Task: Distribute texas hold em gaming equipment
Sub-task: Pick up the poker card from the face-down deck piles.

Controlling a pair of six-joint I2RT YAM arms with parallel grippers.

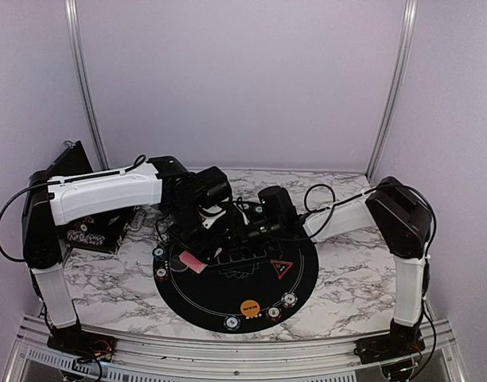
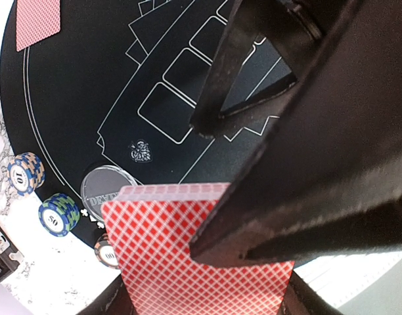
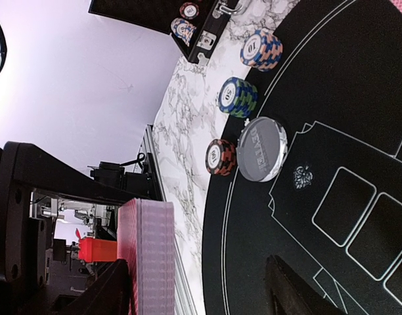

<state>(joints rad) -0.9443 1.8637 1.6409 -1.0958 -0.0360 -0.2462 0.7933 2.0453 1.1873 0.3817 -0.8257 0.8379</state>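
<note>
The left gripper (image 2: 204, 300) pinches a stack of red-backed playing cards (image 2: 161, 243) between its two fingers, up over the big round black mat (image 2: 76, 98). The right gripper (image 3: 198, 275) is spread wide and grips nothing (one finger sits right over the top card). Another red-backed card (image 2: 37, 23) lies flat on the mat.

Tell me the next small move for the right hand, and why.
Probably ease the right hand onto the top of the deck and close to draw one off. The left hand grips the deck above the mat, the right hand's jaws stand open right by the deck's face, and a single card already lies on the mat.
</note>
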